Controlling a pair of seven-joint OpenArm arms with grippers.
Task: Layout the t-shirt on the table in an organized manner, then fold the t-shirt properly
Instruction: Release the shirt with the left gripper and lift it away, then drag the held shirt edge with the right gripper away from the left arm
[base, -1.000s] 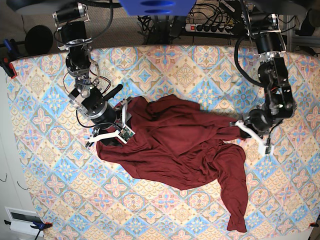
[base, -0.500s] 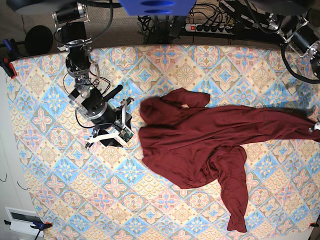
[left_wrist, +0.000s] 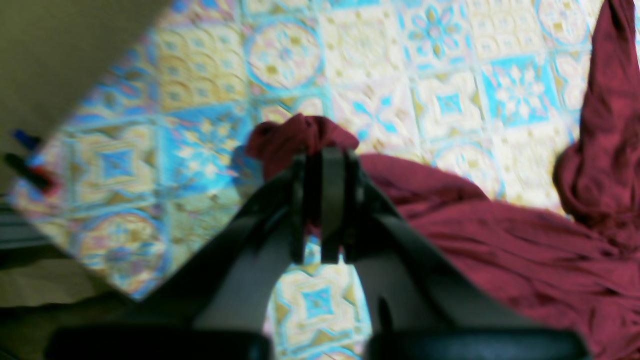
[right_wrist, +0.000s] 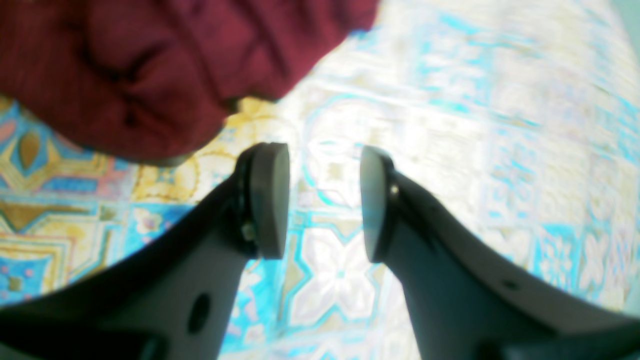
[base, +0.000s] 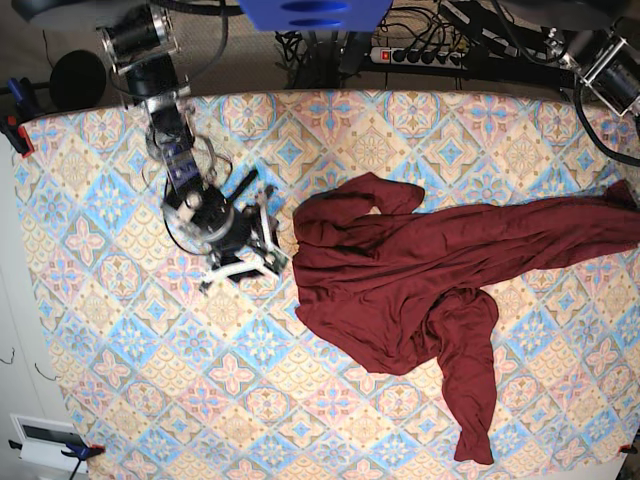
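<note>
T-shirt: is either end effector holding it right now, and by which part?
The left end effector is shut on a bunched end of the t-shirt, apparently a sleeve end. The right end effector is open and holds nothing.

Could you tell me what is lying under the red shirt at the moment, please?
Only the patterned table shows around the shirt, which lies crumpled on it. One end is pinched in the left gripper. Anything beneath the folds is hidden.
</note>
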